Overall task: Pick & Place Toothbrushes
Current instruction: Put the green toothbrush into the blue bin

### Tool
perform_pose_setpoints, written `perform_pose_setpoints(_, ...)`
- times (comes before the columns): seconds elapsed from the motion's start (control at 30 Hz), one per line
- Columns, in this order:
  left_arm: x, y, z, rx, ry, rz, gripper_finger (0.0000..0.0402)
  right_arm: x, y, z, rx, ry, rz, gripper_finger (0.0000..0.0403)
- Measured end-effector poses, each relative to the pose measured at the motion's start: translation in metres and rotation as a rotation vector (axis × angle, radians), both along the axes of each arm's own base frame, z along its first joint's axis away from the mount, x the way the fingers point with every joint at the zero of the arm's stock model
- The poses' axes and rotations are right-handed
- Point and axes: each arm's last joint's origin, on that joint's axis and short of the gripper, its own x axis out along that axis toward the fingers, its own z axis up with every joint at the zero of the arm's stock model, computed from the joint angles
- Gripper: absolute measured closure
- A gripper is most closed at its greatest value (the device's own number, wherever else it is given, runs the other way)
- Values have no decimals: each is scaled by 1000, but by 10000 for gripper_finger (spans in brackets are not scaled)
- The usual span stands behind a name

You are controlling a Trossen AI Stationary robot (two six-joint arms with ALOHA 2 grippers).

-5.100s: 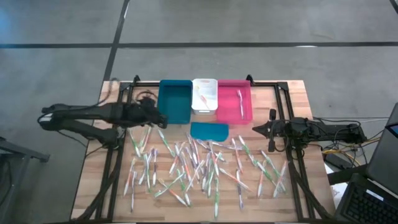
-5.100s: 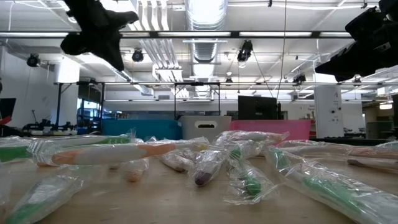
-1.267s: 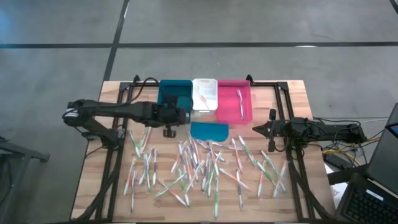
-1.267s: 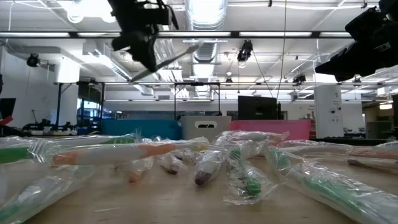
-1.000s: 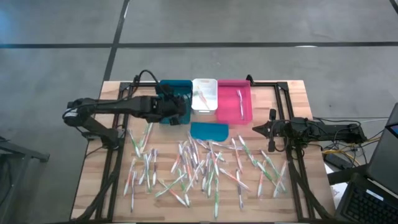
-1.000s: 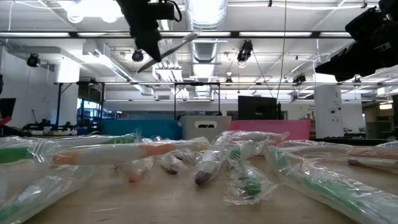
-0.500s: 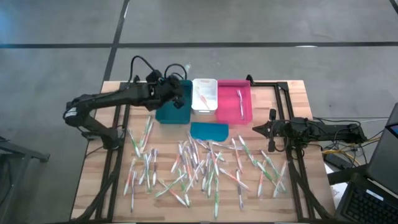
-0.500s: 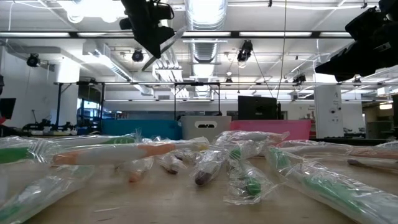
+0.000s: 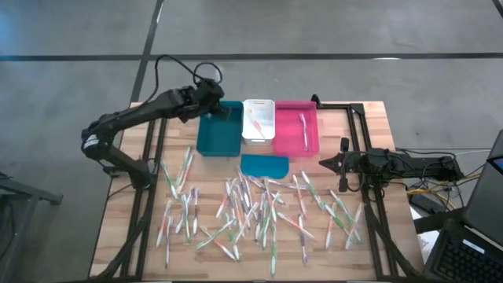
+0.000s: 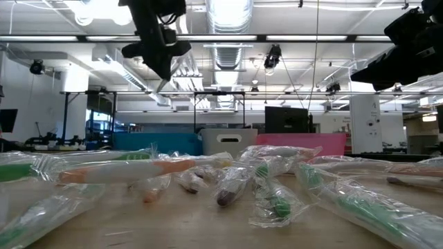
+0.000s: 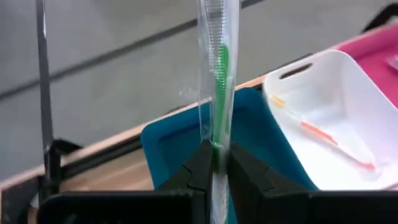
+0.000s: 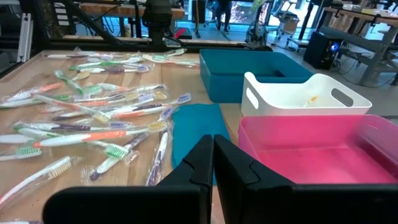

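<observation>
We see left tool (image 11: 214, 163) clenched on green toothbrush (image 11: 219, 74) above teal bin (image 9: 218, 132); right tool (image 12: 213, 163) clenched empty, waiting at table (image 9: 118, 236) edge.

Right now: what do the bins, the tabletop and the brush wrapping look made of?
Bins, e.g. the white bin: likely molded plastic, smooth, matte to slightly glossy, with cut-out handles. Table: wood, butcher-block strips with visible grain. The toothbrush in the left gripper sits in a clear, crinkly film sleeve, probably thin plastic.
</observation>
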Motion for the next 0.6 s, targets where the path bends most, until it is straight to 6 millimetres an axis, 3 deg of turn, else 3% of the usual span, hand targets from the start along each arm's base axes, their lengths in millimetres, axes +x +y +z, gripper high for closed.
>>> perform_pose_setpoints(0.23,-7,19,-9,-105,-40,51,363,0,0,0,0,0,0,394)
perform_pose_setpoints(0.6,6,43,-52,-299,27,112,363,0,0,0,0,0,0,394)
